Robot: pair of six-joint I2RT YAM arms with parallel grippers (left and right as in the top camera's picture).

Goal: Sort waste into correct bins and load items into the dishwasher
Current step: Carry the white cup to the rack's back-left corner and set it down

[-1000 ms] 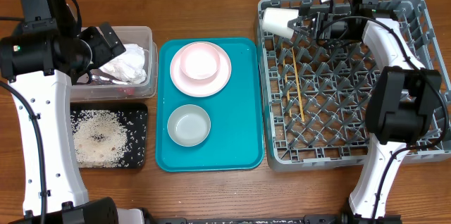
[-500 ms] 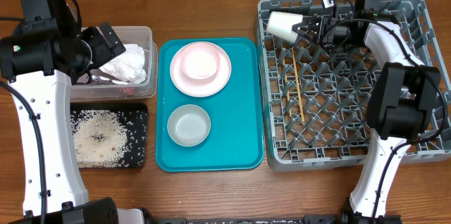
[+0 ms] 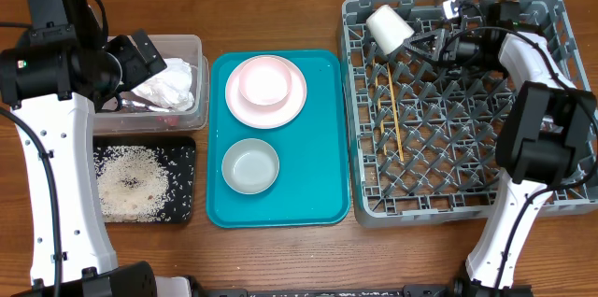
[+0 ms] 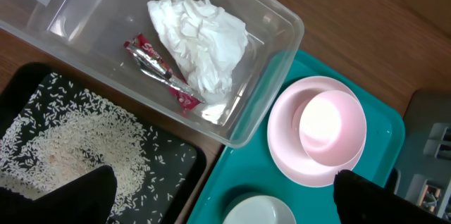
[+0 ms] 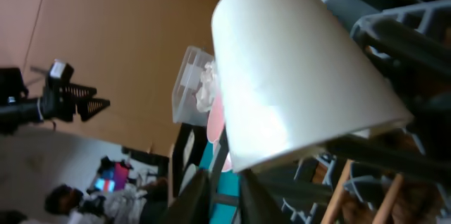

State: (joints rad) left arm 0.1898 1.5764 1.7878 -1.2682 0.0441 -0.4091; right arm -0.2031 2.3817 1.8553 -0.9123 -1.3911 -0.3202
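Find the white cup (image 3: 390, 28) at the dish rack's (image 3: 448, 209) far corner on the teal tray (image 3: 322, 162) side, tilted mouth-down over the pegs, the right jaws starting to part at its rim. Lower slowly until the rim seats between pegs. Keep the mouth down. Open the jaws fully only once settled, then back straight out without nudging it. Stay clear of the chopsticks (image 3: 393, 112) lying in the rack just beside the cup. Note the left jaws, spread wide and empty, above the clear tub (image 4: 282, 34) well apart from the rack, napkin (image 4: 201, 37) and red wrapper (image 4: 158, 72) inside.
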